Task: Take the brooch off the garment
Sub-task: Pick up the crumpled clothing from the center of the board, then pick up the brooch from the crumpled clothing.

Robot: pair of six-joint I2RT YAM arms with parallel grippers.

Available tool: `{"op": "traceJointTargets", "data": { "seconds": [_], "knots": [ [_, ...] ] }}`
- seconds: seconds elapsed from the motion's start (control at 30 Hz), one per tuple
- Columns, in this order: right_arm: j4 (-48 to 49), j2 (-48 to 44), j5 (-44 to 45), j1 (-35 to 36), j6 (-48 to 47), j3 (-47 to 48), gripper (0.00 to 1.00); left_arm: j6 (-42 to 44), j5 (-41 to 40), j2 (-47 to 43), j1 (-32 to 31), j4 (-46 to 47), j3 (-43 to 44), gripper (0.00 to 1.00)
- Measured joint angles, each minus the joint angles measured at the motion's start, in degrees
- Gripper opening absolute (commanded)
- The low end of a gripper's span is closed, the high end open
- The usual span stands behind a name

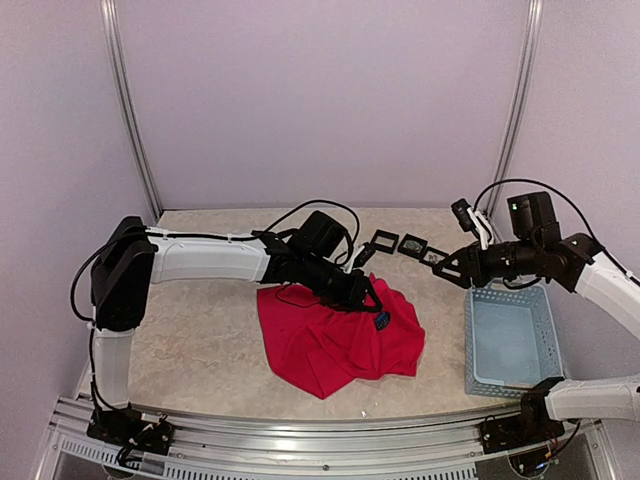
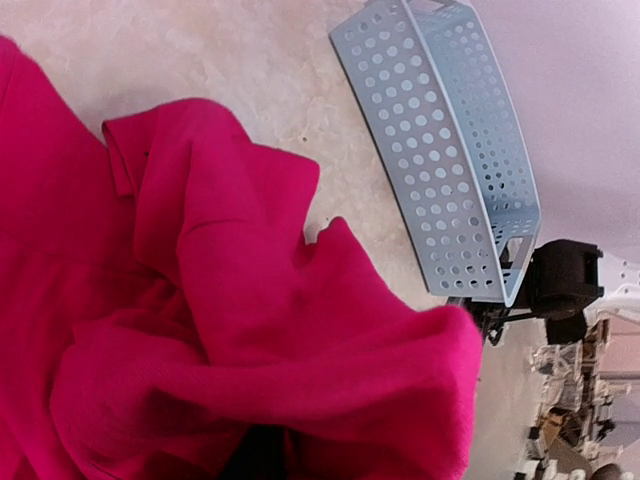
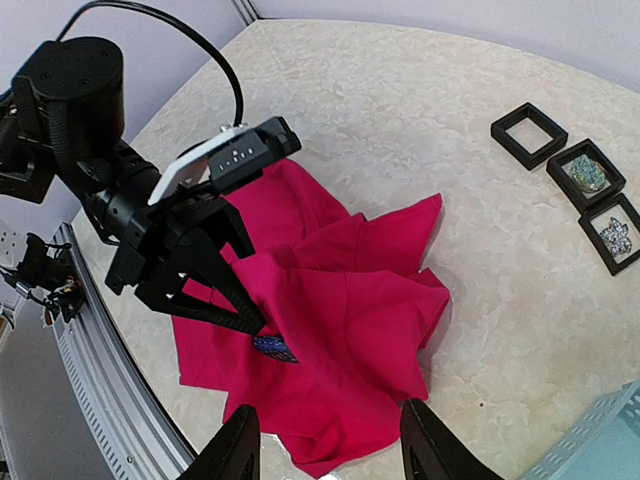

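A: L gripper (image 3: 205,305)?
B: We see its jaws down on the red garment (image 3: 350,300); can't tell if they pinch fabric. R gripper (image 3: 328,410) gapes, empty, well apart from the garment.
A: Brooch?
B: Blue brooch (image 3: 273,348) lies on the garment, beside L fingertip (image 3: 252,322).

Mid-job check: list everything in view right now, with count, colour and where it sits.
garment: one, bright red, crumpled mid-table.
brooch: one, dark blue, on the garment beside the left gripper's fingers.
display boxes: three, black, in a row on the table beyond the garment; one empty, one holding a blue-green piece, one holding a silvery piece.
basket: one, pale blue, perforated, on the table right of the garment.
table: one, beige marbled.
left gripper: black, down on the garment by the brooch; its grip is not visible.
right gripper: black, open, in the air, nothing between its fingers.
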Motion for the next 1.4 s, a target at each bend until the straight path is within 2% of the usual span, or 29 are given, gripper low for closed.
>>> {"op": "traceJointTargets", "data": {
  "seconds": [0.07, 0.2, 0.33, 0.5, 0.7, 0.8, 1.0, 1.4],
  "knots": [
    [0.5, -0.8, -0.2, 0.0, 0.4, 0.0, 0.49, -0.5, 0.8, 0.4, 0.0, 0.0, 0.0, 0.0],
    [1.6, -1.0, 0.0, 0.0, 1.5, 0.0, 0.48, -1.5, 1.5, 0.4, 0.3, 1.0, -0.5, 0.0],
    [3.0, -0.4, 0.2, 0.4, 5.1, 0.4, 0.47, -4.4, 1.5, -2.3, 1.4, 3.7, -4.4, 0.0],
    [6.1, 1.7, 0.1, 1.0, 12.1, 1.4, 0.45, -10.6, 1.5, -10.7, 4.9, 10.7, -12.1, 0.0],
    [10.0, 5.4, -0.3, 2.3, 21.0, 3.2, 0.45, -18.1, 1.5, -17.2, 7.2, 20.9, -14.2, 0.0],
    [11.7, 7.0, -0.4, 3.3, 24.2, 4.5, 0.45, -21.5, 1.5, -17.6, 7.2, 25.4, -14.3, 0.0],
    [15.9, 10.8, -1.5, 6.7, 27.3, 7.5, 0.46, -24.8, 2.6, -17.2, 7.4, 28.5, -14.3, 0.0],
    [16.8, 20.8, -3.8, 12.9, 26.0, 14.2, 0.45, -26.4, 3.1, -15.1, 7.5, 29.8, -14.3, 0.0]
  ]
}}
